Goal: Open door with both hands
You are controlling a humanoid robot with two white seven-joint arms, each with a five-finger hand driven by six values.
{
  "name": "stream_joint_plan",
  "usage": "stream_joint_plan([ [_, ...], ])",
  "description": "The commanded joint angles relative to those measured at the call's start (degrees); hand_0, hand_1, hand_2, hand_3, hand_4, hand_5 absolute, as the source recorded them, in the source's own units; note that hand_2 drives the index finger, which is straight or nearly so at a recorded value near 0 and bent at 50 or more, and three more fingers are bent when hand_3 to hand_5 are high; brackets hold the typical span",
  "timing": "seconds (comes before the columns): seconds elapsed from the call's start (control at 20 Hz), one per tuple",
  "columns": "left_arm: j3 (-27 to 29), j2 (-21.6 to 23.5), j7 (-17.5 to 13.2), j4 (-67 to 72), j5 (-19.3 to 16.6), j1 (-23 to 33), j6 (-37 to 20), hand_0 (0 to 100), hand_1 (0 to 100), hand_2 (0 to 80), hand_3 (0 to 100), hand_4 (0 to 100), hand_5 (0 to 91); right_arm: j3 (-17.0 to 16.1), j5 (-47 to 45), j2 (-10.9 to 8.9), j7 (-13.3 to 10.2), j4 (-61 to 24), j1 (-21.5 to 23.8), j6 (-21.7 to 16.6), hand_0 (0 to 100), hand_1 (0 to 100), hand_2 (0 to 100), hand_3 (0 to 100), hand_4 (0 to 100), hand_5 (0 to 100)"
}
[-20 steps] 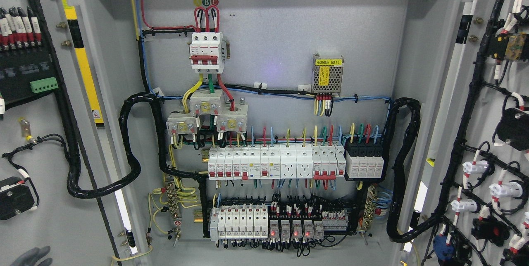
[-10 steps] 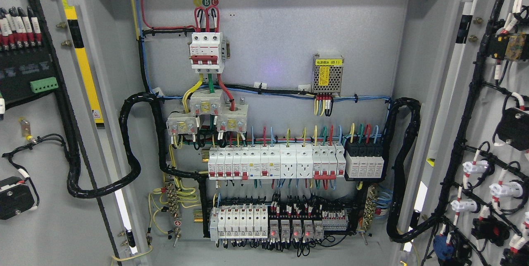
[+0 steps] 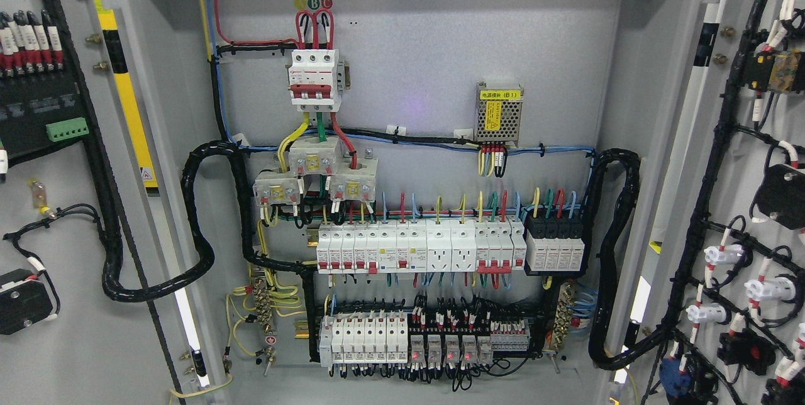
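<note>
Both doors of the grey electrical cabinet stand swung wide. The left door (image 3: 69, 329) fills the left edge, its inner face carrying black wiring and a green terminal block. The right door (image 3: 698, 216) fills the right edge with black cable looms and white connectors. Between them the back panel (image 3: 427, 40) shows a red-and-white main breaker (image 3: 314, 77), a row of white breakers (image 3: 418, 248) and lower relays with red lights. Neither of my hands shows anywhere in the head view.
Thick black cable bundles loop from the cabinet interior to each door, at the left bundle (image 3: 201, 235) and the right bundle (image 3: 619, 254). A small power supply with a yellow label (image 3: 499, 112) sits on the upper right of the back panel.
A grey gloved hand at the bottom left corner one second ago has dropped out of view. The doors and the cabinet interior have not moved.
</note>
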Motion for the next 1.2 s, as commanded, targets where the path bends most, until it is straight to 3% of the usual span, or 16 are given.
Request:
stream_joint_plan([
  [0.0, -7.8, -8.6, 1.6, 44.2, -2.1, -3.7, 0.2, 12, 56, 0.0, 0, 0, 0.0, 5.2, 0.8, 5.91, -0.9, 39.1, -2.4, 1.0, 0, 50, 4, 0, 0, 0],
  [0.15, -7.8, -10.2, 1.1, 59.6, -2.0, -8.4, 0.2, 12, 56, 0.0, 0, 0, 0.0, 3.4, 0.8, 7.41, -1.0, 48.2, -5.0, 6.7, 0, 50, 4, 0, 0, 0],
  [0.3, -8.2, -11.2, -0.2, 62.9, -3.2, -9.8, 0.3, 12, 56, 0.0, 0, 0, 0.0, -0.7, 0.8, 8.55, -1.0, 54.6, -7.6, 17.2, 0, 50, 4, 0, 0, 0],
  [0.45, -8.1, -10.9, -5.5, 63.1, -9.8, -10.2, 0.5, 12, 56, 0.0, 0, 0, 0.0, -1.1, 0.8, 8.73, -1.3, 56.6, -9.0, 31.7, 0, 50, 4, 0, 0, 0],
  [0.5, -8.0, -10.9, -7.1, 63.4, -13.5, -9.8, 0.6, 12, 56, 0.0, 0, 0, 0.0, -1.1, 0.8, 8.73, -2.5, 56.9, -9.0, 34.4, 0, 50, 4, 0, 0, 0],
  [0.55, -8.0, -10.9, -7.3, 64.2, -16.7, -9.6, 0.4, 12, 56, 0.0, 0, 0, 0.0, -1.1, 0.8, 8.73, -4.4, 57.3, -9.1, 34.7, 0, 50, 4, 0, 0, 0],
  [0.65, -8.0, -11.2, -7.3, 67.7, -20.9, -9.6, 0.2, 12, 56, 0.0, 0, 0, 0.0, -1.0, 0.9, 8.73, -11.3, 59.3, -10.6, 34.8, 0, 50, 4, 0, 0, 0],
  [0.75, -7.9, -11.2, -7.2, 68.9, -21.3, -9.7, 0.2, 12, 56, 0.0, 0, 0, 0.0, -0.9, 1.2, 8.73, -15.0, 61.5, -12.5, 35.0, 0, 50, 4, 0, 0, 0],
  [1.0, -7.5, -10.7, -6.6, 69.1, -21.0, -9.7, 0.6, 12, 56, 0.0, 0, 0, 0.0, -1.3, 12.8, 8.82, -15.4, 64.4, -15.0, 35.4, 0, 50, 4, 0, 0, 0],
  [1.15, -7.5, -10.5, -4.4, 69.1, -20.9, -9.7, 0.7, 12, 56, 0.0, 0, 0, 0.0, -1.2, 13.1, 9.70, -15.7, 66.3, -16.6, 36.4, 0, 50, 4, 0, 0, 0],
])
